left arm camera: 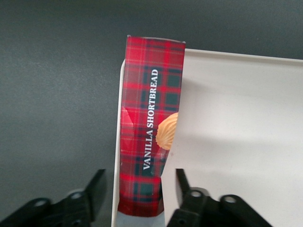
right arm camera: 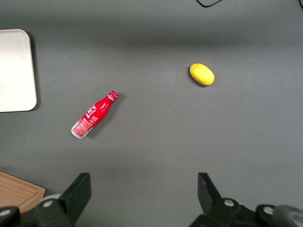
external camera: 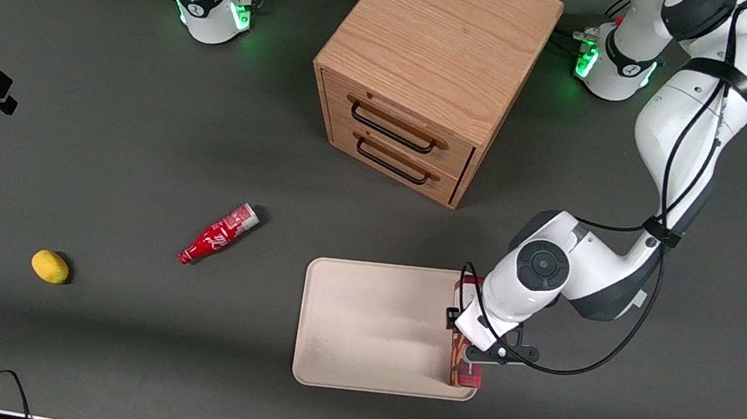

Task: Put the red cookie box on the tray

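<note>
The gripper (left arm camera: pixel 137 189) hangs over the tray's (left arm camera: pixel 236 118) working-arm edge, its fingers (left arm camera: pixel 97 187) spread apart, one on each side of the red cookie box (left arm camera: pixel 149 127) without visibly pressing it. The box lies between them along the tray's rim, resting on that edge.

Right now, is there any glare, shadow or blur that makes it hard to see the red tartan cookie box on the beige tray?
Front view: the arm hides most of the red tartan cookie box and shades the beige tray. Left wrist view: the box's lettering reads sharply with no glare, and the open gripper, its dark fingers soft-focused, straddles it.
</note>
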Available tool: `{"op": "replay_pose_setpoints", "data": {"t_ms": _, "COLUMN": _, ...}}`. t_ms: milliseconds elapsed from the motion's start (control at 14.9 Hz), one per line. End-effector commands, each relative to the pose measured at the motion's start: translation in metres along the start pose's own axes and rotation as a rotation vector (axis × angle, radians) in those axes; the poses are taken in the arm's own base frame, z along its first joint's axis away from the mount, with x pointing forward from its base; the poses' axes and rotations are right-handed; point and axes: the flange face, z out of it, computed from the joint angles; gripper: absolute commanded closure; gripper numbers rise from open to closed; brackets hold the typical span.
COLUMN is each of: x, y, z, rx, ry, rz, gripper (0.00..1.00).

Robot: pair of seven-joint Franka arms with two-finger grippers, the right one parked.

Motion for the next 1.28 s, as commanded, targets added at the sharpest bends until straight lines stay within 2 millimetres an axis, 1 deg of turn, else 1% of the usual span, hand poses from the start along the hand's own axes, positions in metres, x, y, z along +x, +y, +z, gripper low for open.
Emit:
{"op": "replay_pose_setpoints", "data": {"t_ms": 0, "x": 0.001, "y": 0.000, "z": -0.020, "rx": 0.033, "ry": 0.013, "rz": -0.016, "gripper": 0.00}}
{"op": "replay_pose_setpoints", "data": {"t_ms": 67, "x": 0.001, "y": -0.001, "z": -0.032, "rx": 0.061, "ry": -0.003, "rz": -0.019, "gripper": 0.00}}
{"op": "replay_pose_setpoints", "data": {"t_ms": 201, "x": 0.000, "y": 0.001, "z": -0.076, "rx": 0.081, "ry": -0.019, "rz": -0.026, "gripper": 0.00}}
{"op": "replay_pose_setpoints", "data": {"t_ms": 269, "x": 0.000, "y": -0.003, "z": -0.104, "rx": 0.103, "ry": -0.030, "rz": -0.039, "gripper": 0.00}}
{"op": "replay_pose_setpoints", "data": {"t_ms": 403, "x": -0.008, "y": -0.010, "z": -0.171, "rx": 0.133, "ry": -0.062, "rz": -0.072, "gripper": 0.00}}
{"op": "replay_pose_setpoints", "data": {"t_ms": 470, "x": -0.012, "y": -0.017, "z": -0.199, "rx": 0.144, "ry": -0.085, "rz": -0.072, "gripper": 0.00}}
{"op": "replay_pose_setpoints", "data": {"t_ms": 537, "x": -0.012, "y": -0.031, "z": -0.232, "rx": 0.137, "ry": -0.109, "rz": -0.067, "gripper": 0.00}}
{"op": "replay_pose_setpoints", "data": {"t_ms": 604, "x": -0.010, "y": -0.052, "z": -0.265, "rx": 0.125, "ry": -0.117, "rz": -0.089, "gripper": 0.00}}
{"op": "replay_pose_setpoints", "data": {"t_ms": 672, "x": -0.009, "y": -0.079, "z": -0.301, "rx": 0.116, "ry": -0.118, "rz": -0.103, "gripper": 0.00}}
{"op": "replay_pose_setpoints", "data": {"t_ms": 739, "x": -0.012, "y": -0.103, "z": -0.329, "rx": 0.116, "ry": -0.140, "rz": -0.082, "gripper": 0.00}}
{"op": "replay_pose_setpoints", "data": {"t_ms": 873, "x": -0.020, "y": -0.148, "z": -0.371, "rx": 0.124, "ry": -0.188, "rz": -0.030, "gripper": 0.00}}
{"op": "replay_pose_setpoints", "data": {"t_ms": 940, "x": -0.025, "y": -0.171, "z": -0.387, "rx": 0.124, "ry": -0.206, "rz": -0.013, "gripper": 0.00}}
{"op": "replay_pose_setpoints", "data": {"t_ms": 1075, "x": -0.035, "y": -0.209, "z": -0.411, "rx": 0.118, "ry": -0.244, "rz": 0.047, "gripper": 0.00}}
{"op": "replay_pose_setpoints", "data": {"t_ms": 1142, "x": -0.042, "y": -0.227, "z": -0.418, "rx": 0.121, "ry": -0.262, "rz": 0.068, "gripper": 0.00}}
{"op": "replay_pose_setpoints", "data": {"t_ms": 1209, "x": -0.053, "y": -0.242, "z": -0.424, "rx": 0.121, "ry": -0.267, "rz": 0.086, "gripper": 0.00}}
